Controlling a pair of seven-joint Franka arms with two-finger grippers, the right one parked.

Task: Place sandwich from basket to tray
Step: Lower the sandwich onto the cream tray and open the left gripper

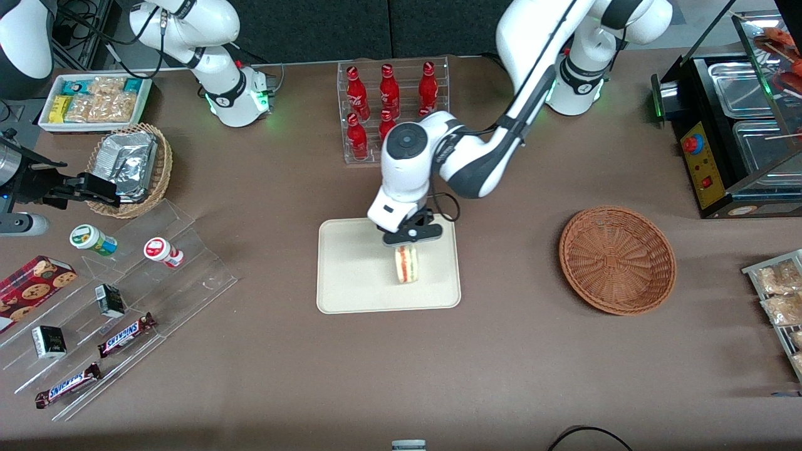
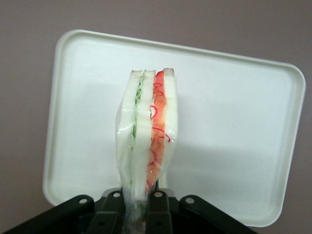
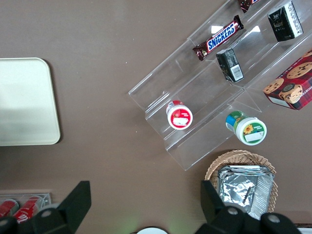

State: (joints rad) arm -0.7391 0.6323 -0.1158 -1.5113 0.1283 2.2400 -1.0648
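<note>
Left wrist view shows the pincer (image 2: 139,204) clenched on the sandwich (image 2: 146,146), with the fingers (image 2: 158,207) drawn in close against the bread and only the wedge's thickness left between them. The sandwich is held on edge over the tray (image 2: 229,136), its red and green filling facing the camera.

Whether the lower edge already rests on the tray cannot be told. If the grip is released while the wedge is still clear of the surface, it could drop, topple flat or slide toward the rim. The soft bread could also be squashed or could cling to a finger as the pincer lifts.

In the front view the sandwich (image 1: 406,264) is seen over the middle of the tray (image 1: 351,282), which lies near the desk's centre. The basket (image 1: 617,260) sits well apart, toward the working arm's end, with nothing seen in it.
</note>
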